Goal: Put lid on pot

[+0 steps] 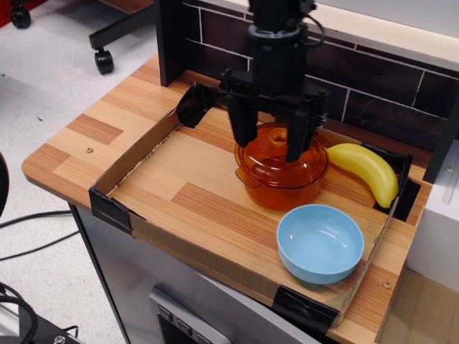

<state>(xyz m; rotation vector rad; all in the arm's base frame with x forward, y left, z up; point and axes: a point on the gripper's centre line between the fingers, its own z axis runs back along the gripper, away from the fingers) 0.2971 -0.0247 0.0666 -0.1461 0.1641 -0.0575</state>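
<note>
The amber glass pot (281, 185) stands in the middle of the cardboard tray. The amber glass lid (278, 148) lies on top of the pot, its small round knob (275, 136) showing between the fingers. My gripper (270, 145) hangs just above the lid. It is open wide, with one finger (242, 127) to the left of the knob and the other to its right, neither touching the knob.
A yellow banana (368, 172) lies to the right of the pot. A light-blue bowl (320, 243) sits in front of the pot at the right. Low cardboard tray walls (136, 154) ring the work area. A dark brick wall (373, 86) stands behind.
</note>
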